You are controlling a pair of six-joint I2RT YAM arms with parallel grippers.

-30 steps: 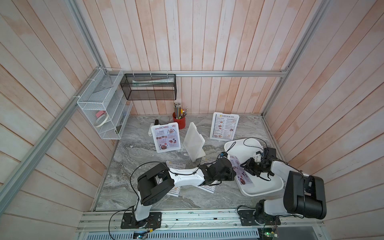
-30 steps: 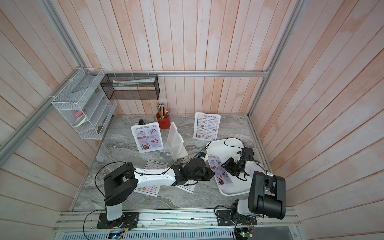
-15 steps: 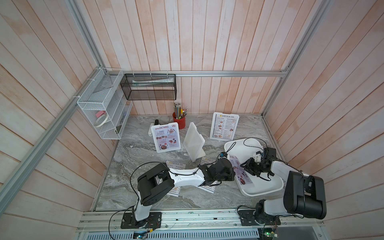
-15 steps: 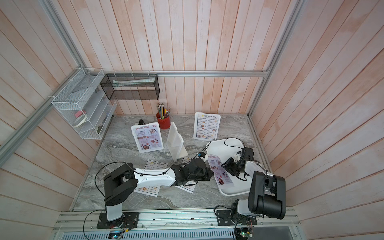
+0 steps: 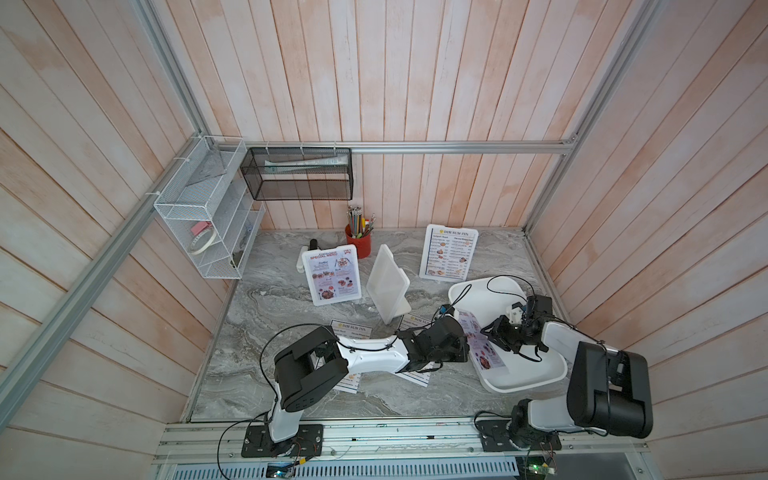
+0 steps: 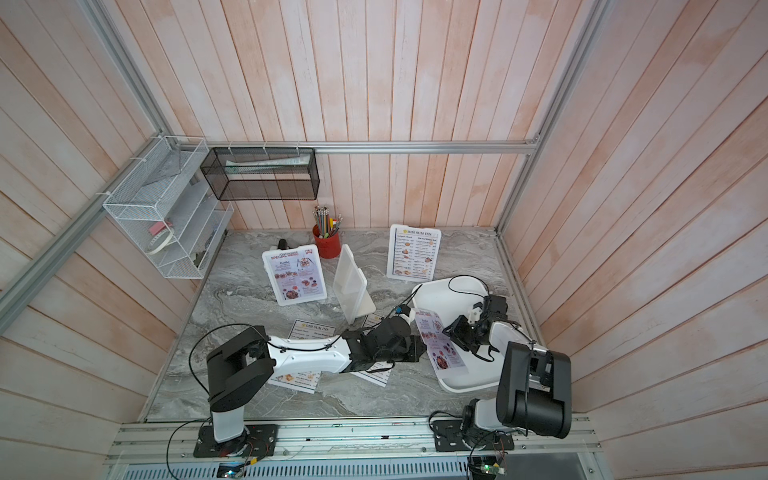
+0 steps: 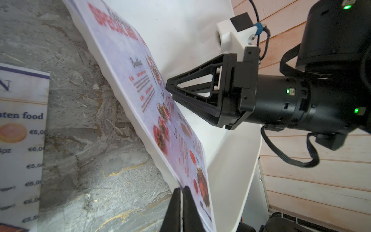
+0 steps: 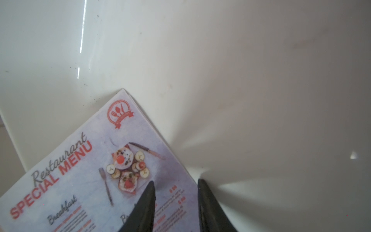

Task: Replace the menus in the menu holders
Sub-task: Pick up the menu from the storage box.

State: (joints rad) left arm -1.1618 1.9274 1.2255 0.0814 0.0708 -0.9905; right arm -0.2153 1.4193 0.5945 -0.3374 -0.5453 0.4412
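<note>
- The left gripper [image 7: 181, 192] is closed tight on the edge of the special menu [image 5: 480, 349], a pale lilac sheet, near a corner with food photos.
- The special menu lies tilted across the rim of the white tray [image 5: 536, 374] on the side toward the left arm. The edge of a second sheet shows just under it.
- The right gripper [image 8: 176, 180] is partly open and holds nothing. One finger sits over the sheet's printed face and the other is past the sheet's edge, over the tray.
- Three holders stand toward the back of the table [image 5: 291, 374]:
  - The holder by the red cup [image 5: 332, 276] shows a lilac sheet.
  - The empty holder [image 5: 388, 284] is turned sideways.
  - The far holder [image 5: 449, 252] shows a Dim Sum Inn sheet.
- Two loose Dim Sum Inn sheets [image 5: 351, 330] lie flat on the table, partly under the left arm.
</note>
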